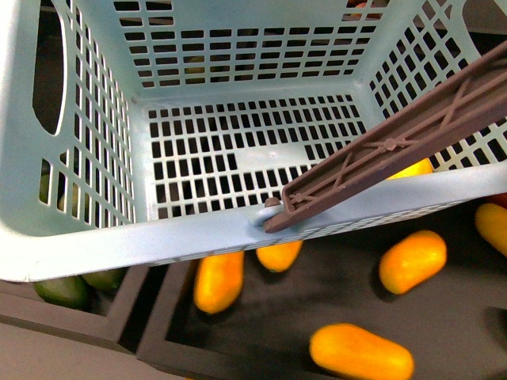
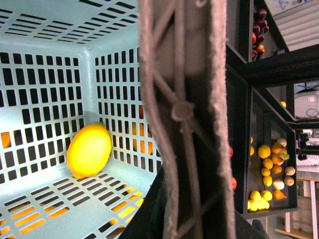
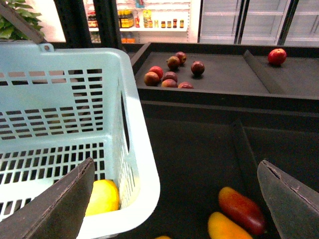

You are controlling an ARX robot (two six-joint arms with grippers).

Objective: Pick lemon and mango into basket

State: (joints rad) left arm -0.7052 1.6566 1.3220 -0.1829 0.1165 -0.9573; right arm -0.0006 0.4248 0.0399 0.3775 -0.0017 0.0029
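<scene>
lemon (image 2: 88, 151) inside basket (image 1: 119, 237) corner | right gripper (image 3: 175, 162) wide, empty, beside basket | left gripper (image 2: 197, 219) grip: cannot tell | risk: basket overhangs mango (image 1: 219, 279), likely blocking grasp

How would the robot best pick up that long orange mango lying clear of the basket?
Across its narrow middle, from above: the mango lies flat, too long to span end to end, with bare space along both sides.

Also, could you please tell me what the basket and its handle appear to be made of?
The basket looks like moulded plastic, pale aqua, faintly glossy: uniform slots, rounded rim. The handle seems matte brown plastic, judging by its moulded truss ribbing, though the finish is hard to confirm.
</scene>
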